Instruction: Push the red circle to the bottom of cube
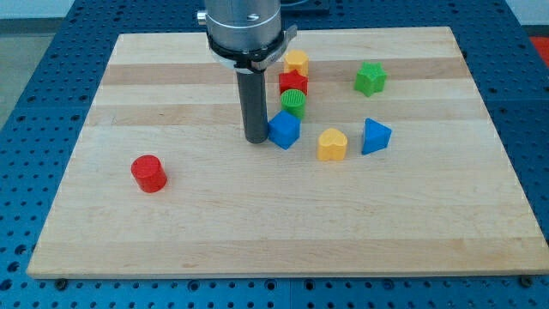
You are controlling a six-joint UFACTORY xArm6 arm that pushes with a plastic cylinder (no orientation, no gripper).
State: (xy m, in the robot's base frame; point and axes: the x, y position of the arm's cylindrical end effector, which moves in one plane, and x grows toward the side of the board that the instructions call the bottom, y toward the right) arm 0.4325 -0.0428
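Our tip (256, 140) touches the blue cube's (284, 130) left side. Behind the cube a green cylinder (293, 103), red block (292, 83) and yellow block (296, 61) line up toward the view's top. The red circle (148, 173) lies well apart at the view's lower left

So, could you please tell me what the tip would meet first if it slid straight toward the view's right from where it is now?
My tip would meet the blue cube first; it sits directly on the tip's right, apparently touching or nearly so. The red circle lies the opposite way, toward the lower left.
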